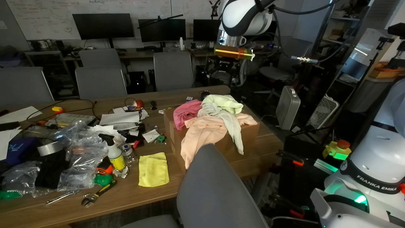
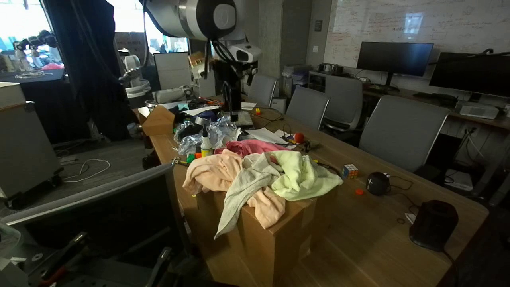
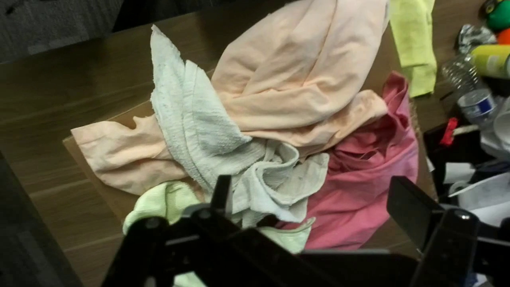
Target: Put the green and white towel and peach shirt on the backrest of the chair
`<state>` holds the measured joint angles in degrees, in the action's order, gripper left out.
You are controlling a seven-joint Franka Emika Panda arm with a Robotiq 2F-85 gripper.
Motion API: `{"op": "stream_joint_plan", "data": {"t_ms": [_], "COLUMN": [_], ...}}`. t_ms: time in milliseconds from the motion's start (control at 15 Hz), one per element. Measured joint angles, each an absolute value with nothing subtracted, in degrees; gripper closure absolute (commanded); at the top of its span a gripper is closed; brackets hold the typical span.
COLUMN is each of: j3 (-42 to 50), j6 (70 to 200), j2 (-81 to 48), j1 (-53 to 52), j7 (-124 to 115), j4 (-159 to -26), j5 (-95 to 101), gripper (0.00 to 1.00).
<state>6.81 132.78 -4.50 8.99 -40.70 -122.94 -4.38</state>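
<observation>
The green and white towel lies crumpled on a cardboard box, with a pale yellow-green part (image 1: 227,103) and a grey-white part (image 1: 233,126). Whether both parts are one cloth cannot be told. The peach shirt (image 1: 202,129) lies partly under the grey-white part and hangs over the box edge; its teal patch does not show. Both also show in an exterior view, the towel (image 2: 305,177) and the shirt (image 2: 217,169). The chair's grey backrest (image 1: 218,190) stands beside the box. My gripper (image 3: 312,195) is open and empty above the pile; it also shows in an exterior view (image 1: 223,79).
A pink cloth (image 1: 186,112) lies in the pile on the cardboard box (image 2: 259,235). A yellow cloth (image 1: 154,170), spray bottle (image 1: 115,155) and plastic bags (image 1: 84,158) lie on the table. A Rubik's cube (image 2: 350,171) and black speakers (image 2: 434,225) stand beyond the box.
</observation>
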Motion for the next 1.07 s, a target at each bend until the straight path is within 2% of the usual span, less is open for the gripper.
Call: {"op": "stream_joint_plan", "data": {"t_ms": [467, 1067], "j3": [12.8, 13.35], "j6": [135.46, 135.09], "j2": [-14.12, -24.58], "j1": [9.86, 12.14], "j7": [-51.23, -52.29], "j4": [-120.08, -116.15], "j5": [-4.03, -15.97], "gripper": [0.0, 0.0]}}
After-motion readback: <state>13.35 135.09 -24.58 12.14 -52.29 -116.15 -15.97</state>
